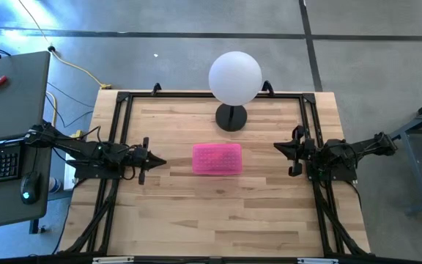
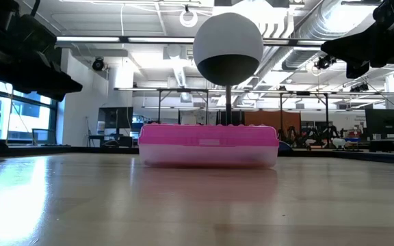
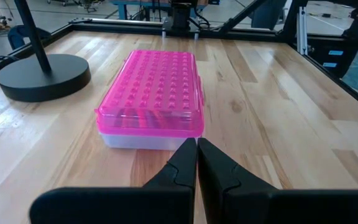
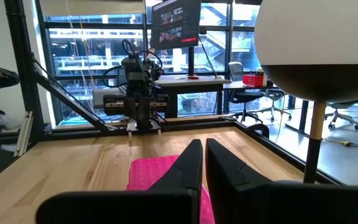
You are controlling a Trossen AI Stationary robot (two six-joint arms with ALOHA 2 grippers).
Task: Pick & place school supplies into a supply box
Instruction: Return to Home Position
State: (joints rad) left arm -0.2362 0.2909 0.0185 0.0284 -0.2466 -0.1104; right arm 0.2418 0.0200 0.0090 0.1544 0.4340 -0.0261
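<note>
Pink-lidded box point(image 1: 217, 158) sits shut at the centre of the bench point(image 1: 218, 220), with no loose supplies visible outside it. Left fingers point(image 3: 182, 171) at 9 o'clock, clenched on nothing, tips aimed at box, apart from it. Right fingers point(image 4: 188, 168) at 3 o'clock, clenched, empty too. White globe lamp point(image 1: 234, 77) at 12 o'clock, behind box. Packing looks done, only homing left. To do it well: draw each arm straight back from centre, keep height above lid, right arm wide of lamp stem.
</note>
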